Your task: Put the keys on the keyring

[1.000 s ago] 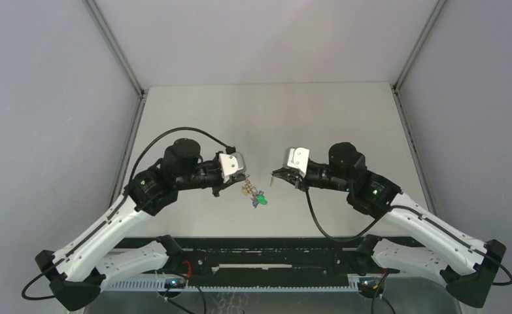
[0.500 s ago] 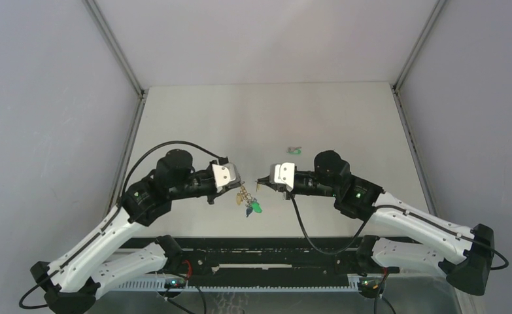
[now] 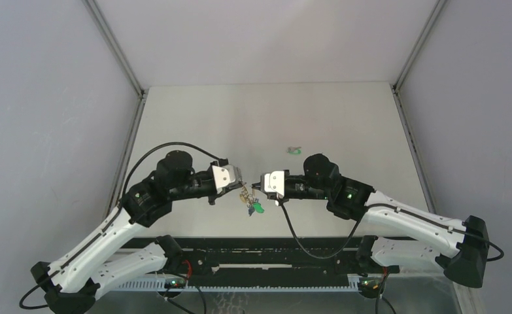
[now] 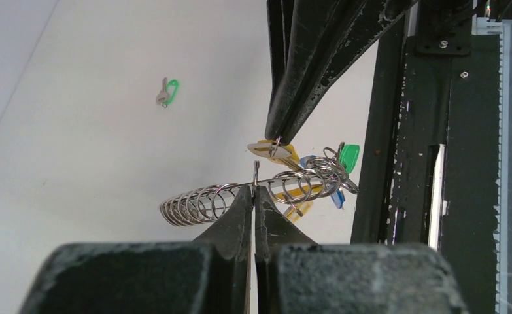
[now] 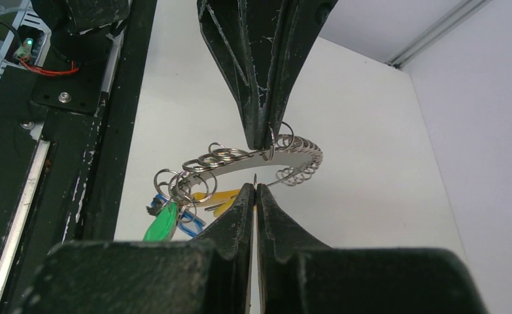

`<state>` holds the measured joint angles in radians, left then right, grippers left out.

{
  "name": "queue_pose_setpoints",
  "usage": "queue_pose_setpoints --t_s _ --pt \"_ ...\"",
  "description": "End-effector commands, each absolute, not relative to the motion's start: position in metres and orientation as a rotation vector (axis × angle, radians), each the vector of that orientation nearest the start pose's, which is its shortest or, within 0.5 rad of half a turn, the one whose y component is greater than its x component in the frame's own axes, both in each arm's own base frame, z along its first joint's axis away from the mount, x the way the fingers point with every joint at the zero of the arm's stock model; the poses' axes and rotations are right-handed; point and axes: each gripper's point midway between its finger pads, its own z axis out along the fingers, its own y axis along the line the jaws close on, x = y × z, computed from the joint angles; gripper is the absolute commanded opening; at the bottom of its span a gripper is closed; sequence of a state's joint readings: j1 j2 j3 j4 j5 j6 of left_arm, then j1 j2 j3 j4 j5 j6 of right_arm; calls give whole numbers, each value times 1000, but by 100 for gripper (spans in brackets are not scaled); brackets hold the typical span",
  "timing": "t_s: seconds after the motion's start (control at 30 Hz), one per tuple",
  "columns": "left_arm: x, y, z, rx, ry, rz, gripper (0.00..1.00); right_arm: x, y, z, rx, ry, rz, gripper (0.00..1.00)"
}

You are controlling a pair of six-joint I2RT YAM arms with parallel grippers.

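The keyring (image 4: 240, 196) is a curved silvery band strung with several small rings; it hangs in the air between both grippers (image 3: 246, 195). My left gripper (image 4: 254, 188) is shut on it (image 3: 241, 188). Green (image 4: 349, 157), blue and yellow keys hang bunched at one end (image 3: 256, 208). My right gripper (image 5: 256, 190) is shut on the small ring of an orange-tan key (image 4: 266, 149), its tip near the band (image 3: 255, 187). In the right wrist view the keyring (image 5: 240, 159) is just above my fingertips, with the green key (image 5: 161, 222) at the lower left. A loose green key (image 3: 294, 150) lies on the table.
The black base rail (image 4: 397, 131) runs along the table's near edge, just below the grippers; it also shows in the right wrist view (image 5: 76, 131). Grey walls enclose the table on the left, right and back. The loose green key (image 4: 169, 91) lies behind the right arm.
Both grippers have moved toward the near edge. My right gripper has closed in from the right until its tip is near the keyring. The loose green key has come into view.
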<state>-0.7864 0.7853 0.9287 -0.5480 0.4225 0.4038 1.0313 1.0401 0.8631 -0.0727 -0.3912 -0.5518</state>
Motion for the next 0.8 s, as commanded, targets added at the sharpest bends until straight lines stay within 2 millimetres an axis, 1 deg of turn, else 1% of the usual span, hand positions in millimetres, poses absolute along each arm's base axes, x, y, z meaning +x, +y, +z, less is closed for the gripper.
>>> queue_pose_setpoints --t_s 0.0,0.23,0.53,0.77 --pt "148 -242 275 1354 1381 -698 0 149 339 296 -1459 1006 648 0" --pt "144 -241 272 1382 1358 -678 0 144 339 299 -1454 998 639 0" --pt "146 -242 265 1403 1379 -646 0 140 337 303 -1455 983 621 0" --pt "145 -242 264 1408 1381 -642 0 140 339 299 -1465 988 601 0"
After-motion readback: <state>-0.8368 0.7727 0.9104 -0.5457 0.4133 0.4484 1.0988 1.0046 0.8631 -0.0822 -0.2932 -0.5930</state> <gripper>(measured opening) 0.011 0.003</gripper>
